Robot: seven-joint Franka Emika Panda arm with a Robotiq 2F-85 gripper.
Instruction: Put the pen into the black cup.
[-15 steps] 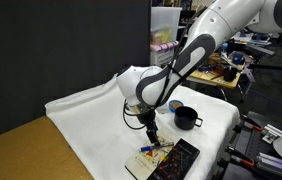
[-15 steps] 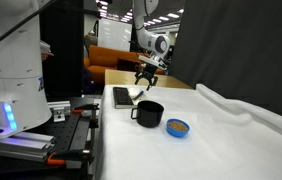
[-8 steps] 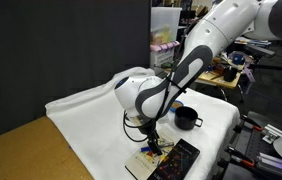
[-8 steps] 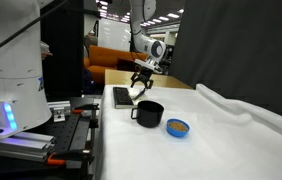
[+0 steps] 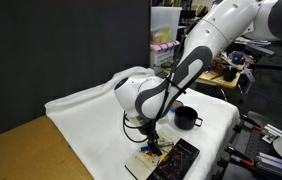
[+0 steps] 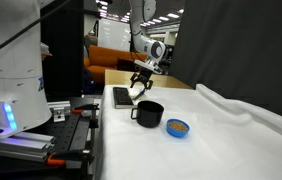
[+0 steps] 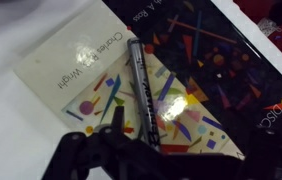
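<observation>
Basically, the table [image 5: 86, 112] was covered in white cloth and carried everything. One arm [image 5: 196, 55] came in from above and bent sharply down, its wrist pointing at the table's near edge. One book [image 7: 71, 70] with a cream and black cover full of coloured shapes lay flat there. In an exterior view, one black slab [image 5: 178, 158] lay just beside the book. One black cup [image 6: 148, 113] stood upright on the cloth with its handle to the side, near the book but apart from it. One blue bowl stood just beside the cup.

The gripper [image 6: 141, 88] hung low over the book. Its fingers [image 7: 81, 158] were blurred in the wrist view but stood apart and clamped nothing. One pen [image 7: 141, 88] lay flat on the book's cover, grey and thin. Its near end reached in between the fingers. Contact between pen and fingers could not be told. The pen was well outside the cup.
</observation>
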